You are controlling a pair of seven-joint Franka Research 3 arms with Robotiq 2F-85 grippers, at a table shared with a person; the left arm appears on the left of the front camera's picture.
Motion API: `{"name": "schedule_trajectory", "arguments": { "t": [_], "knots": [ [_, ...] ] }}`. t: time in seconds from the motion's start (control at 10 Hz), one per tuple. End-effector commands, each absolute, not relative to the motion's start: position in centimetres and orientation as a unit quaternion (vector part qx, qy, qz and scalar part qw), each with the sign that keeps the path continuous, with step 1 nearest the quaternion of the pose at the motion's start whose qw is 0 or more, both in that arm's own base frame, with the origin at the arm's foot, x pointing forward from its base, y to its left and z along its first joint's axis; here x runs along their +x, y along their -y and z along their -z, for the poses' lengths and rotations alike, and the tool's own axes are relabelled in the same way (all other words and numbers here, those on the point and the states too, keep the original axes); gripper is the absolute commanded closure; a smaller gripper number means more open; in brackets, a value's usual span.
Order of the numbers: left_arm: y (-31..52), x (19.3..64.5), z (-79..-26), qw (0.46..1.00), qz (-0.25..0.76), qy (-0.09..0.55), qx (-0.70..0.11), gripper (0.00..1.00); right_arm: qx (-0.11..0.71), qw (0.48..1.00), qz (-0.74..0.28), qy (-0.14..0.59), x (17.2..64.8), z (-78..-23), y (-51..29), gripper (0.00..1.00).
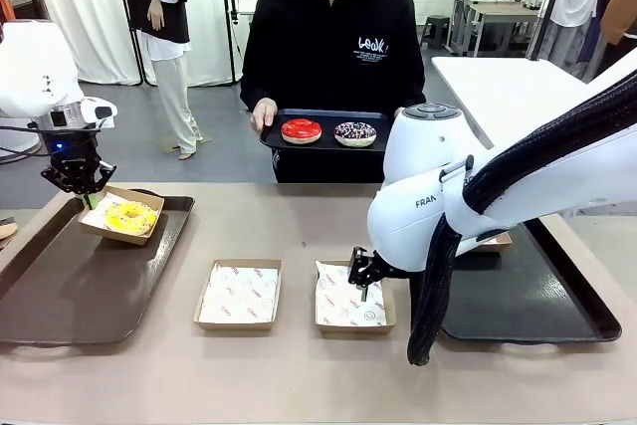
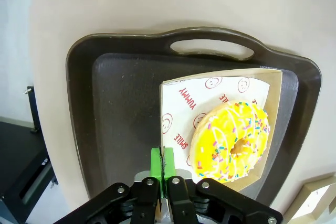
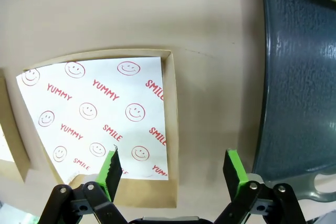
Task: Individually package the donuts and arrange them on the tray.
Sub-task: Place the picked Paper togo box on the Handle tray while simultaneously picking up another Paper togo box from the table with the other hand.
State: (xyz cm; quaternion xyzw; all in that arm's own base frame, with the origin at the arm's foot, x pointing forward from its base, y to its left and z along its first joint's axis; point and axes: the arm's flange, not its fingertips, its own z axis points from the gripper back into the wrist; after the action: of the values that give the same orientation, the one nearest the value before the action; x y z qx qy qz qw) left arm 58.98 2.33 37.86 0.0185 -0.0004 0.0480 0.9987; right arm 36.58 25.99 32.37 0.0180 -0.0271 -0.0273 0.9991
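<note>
A yellow-glazed sprinkled donut (image 1: 131, 216) (image 2: 231, 140) lies in a paper-lined cardboard box (image 1: 149, 228) (image 2: 210, 90) at the far corner of the brown tray (image 1: 60, 286) (image 2: 115, 108) on the left. My left gripper (image 1: 80, 186) (image 2: 163, 163) is shut at that box's rim, and the box wall runs into the seam between its green pads. Across the table a person holds a black tray (image 1: 323, 148) with a glossy red donut (image 1: 301, 129) and a dark sprinkled donut (image 1: 355, 133). My right gripper (image 1: 363, 281) (image 3: 172, 169) stands open, straddling one wall of an empty lined box (image 1: 338, 318) (image 3: 100, 108).
A second empty lined box (image 1: 239, 294) sits on the table between the brown tray and the right gripper. A dark tray (image 1: 542, 296) (image 3: 299, 77) lies at the right with another box (image 1: 501, 241) on it, largely hidden behind my right arm.
</note>
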Motion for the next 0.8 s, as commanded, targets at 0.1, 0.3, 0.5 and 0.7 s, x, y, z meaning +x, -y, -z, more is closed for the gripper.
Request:
{"name": "schedule_trajectory", "arguments": {
  "t": [0.1, 0.3, 0.5, 0.7],
  "knots": [
    [-2.21, 59.20, -38.00, 0.999, -0.042, -0.003, 0.024, 0.99, 0.023, 0.998, 0.039, 0.050, 36.70, -31.39, -26.28, 0.00],
    [-2.20, 59.16, -37.92, 0.999, -0.044, -0.002, 0.023, 0.99, 0.022, 0.998, 0.037, 0.054, 36.84, -31.29, -26.24, 0.00],
    [-2.10, 59.15, -37.68, 0.999, -0.043, -0.005, 0.028, 0.84, 0.022, 0.998, 0.027, 0.057, 36.82, -31.20, -26.25, 0.59],
    [-2.09, 59.08, -37.65, 0.999, -0.037, -0.004, 0.026, 0.29, 0.021, 0.998, 0.031, 0.056, 36.89, -31.08, -26.28, 1.00]
  ]
}}
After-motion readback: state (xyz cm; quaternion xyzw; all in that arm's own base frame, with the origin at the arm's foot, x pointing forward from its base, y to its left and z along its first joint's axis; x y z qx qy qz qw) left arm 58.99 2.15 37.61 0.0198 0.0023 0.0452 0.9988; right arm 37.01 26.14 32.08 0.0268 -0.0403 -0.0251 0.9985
